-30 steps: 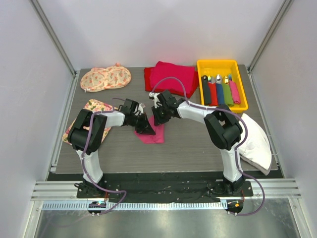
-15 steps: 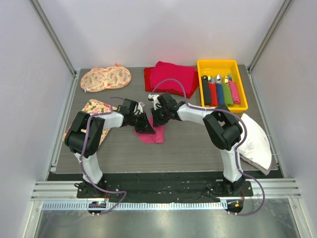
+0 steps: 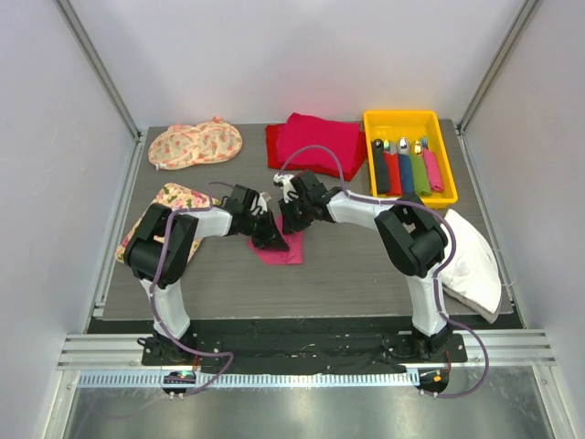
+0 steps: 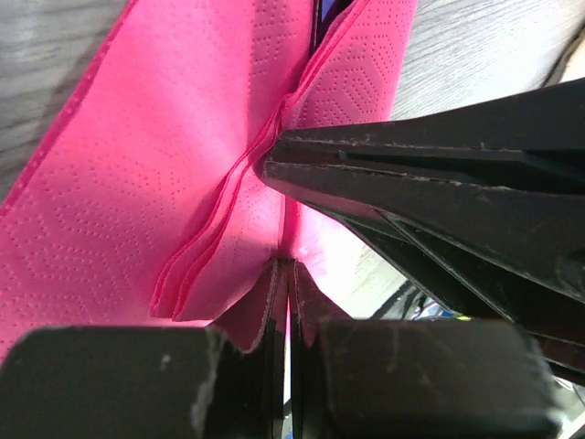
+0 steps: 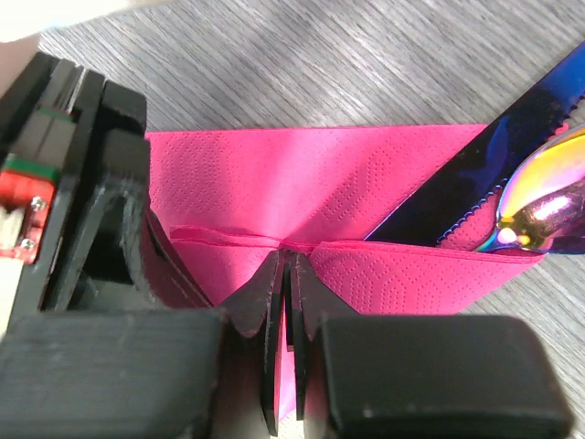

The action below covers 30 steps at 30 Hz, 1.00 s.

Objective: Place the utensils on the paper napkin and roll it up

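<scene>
The pink paper napkin [image 3: 285, 249] lies mid-table, folded over the utensils. In the right wrist view the napkin [image 5: 302, 174] covers a blue-purple serrated knife [image 5: 494, 178] and a shiny spoon head [image 5: 548, 197], which stick out at the right. My left gripper [image 3: 271, 236] is shut on a folded edge of the napkin [image 4: 183, 165], pinching it at the tips [image 4: 289, 267]. My right gripper [image 3: 294, 219] is shut on the same fold [image 5: 291, 251], close beside the left one. Its fingers [image 4: 430, 183] cross the left wrist view.
A yellow tray [image 3: 400, 120] with several utensils rolled up in coloured napkins stands at the back right. A red cloth pile [image 3: 315, 142] lies behind the grippers. Floral mats lie at the back left [image 3: 195, 144] and left [image 3: 174, 197]. A white cushion [image 3: 471, 256] lies at the right.
My left gripper has shifted slightly right, closer to my right gripper, with the napkin edge still pinched. The right arm has hardly moved.
</scene>
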{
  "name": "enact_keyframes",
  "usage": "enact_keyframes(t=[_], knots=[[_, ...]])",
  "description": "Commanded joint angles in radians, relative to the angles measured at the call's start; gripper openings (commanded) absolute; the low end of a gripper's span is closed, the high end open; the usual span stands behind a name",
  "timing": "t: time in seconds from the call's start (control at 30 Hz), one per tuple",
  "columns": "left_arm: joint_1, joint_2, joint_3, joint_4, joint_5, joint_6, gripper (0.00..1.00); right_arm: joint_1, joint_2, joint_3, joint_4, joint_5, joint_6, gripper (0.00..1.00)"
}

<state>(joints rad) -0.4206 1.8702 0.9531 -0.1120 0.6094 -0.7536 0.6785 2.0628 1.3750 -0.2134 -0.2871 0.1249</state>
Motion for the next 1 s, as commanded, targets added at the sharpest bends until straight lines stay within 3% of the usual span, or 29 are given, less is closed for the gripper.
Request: enact_keyframes(t=[0.0, 0.2, 0.4, 0.57, 0.77, 0.97], knots=[[0.0, 0.061, -0.013, -0.071, -0.085, 0.037, 0.04, 0.001, -0.039, -0.005, -0.052, 0.009, -0.011, 0.11], [0.003, 0.099, -0.01, -0.095, -0.111, 0.054, 0.04, -0.01, -0.062, 0.056, -0.073, 0.0, 0.004, 0.17], [0.009, 0.11, -0.011, -0.087, -0.111, 0.05, 0.03, -0.079, -0.182, 0.062, -0.083, -0.104, 0.171, 0.39], [0.009, 0.132, 0.004, -0.074, -0.103, 0.028, 0.03, -0.154, -0.242, -0.039, -0.06, -0.181, 0.263, 0.39], [0.009, 0.153, 0.021, -0.066, -0.097, 0.013, 0.03, -0.143, -0.263, -0.174, 0.055, -0.3, 0.409, 0.29], [0.009, 0.145, 0.016, -0.064, -0.099, 0.016, 0.03, -0.114, -0.316, -0.341, 0.152, -0.325, 0.489, 0.19]])
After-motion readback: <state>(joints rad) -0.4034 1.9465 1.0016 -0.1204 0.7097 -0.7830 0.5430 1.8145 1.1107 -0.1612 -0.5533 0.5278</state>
